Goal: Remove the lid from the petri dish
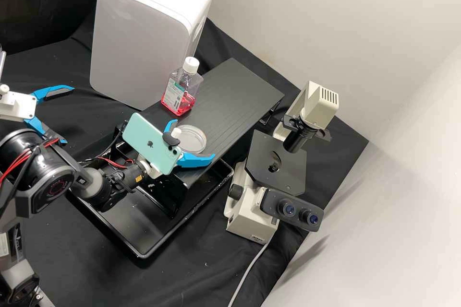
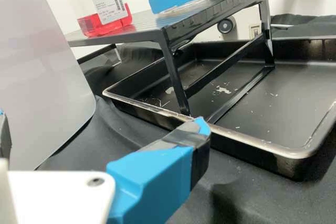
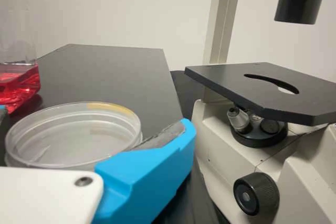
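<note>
A clear petri dish (image 1: 192, 135) (image 3: 73, 132) lies with its lid on at the near end of a black raised platform (image 1: 235, 100). My right gripper (image 1: 191, 143) is open at the dish, with one blue finger on either side of it. In the right wrist view one of its fingers (image 3: 152, 166) lies right beside the dish's rim, and I cannot tell whether they touch. My left gripper (image 1: 67, 115) stands open at the far left, low over the black cloth, with nothing between its fingers (image 2: 163, 171).
A flask of red liquid (image 1: 180, 87) stands on the platform behind the dish. The platform stands in a black tray (image 1: 144, 230). A white box (image 1: 144, 33) is at the back and a microscope (image 1: 278, 172) stands close to the right.
</note>
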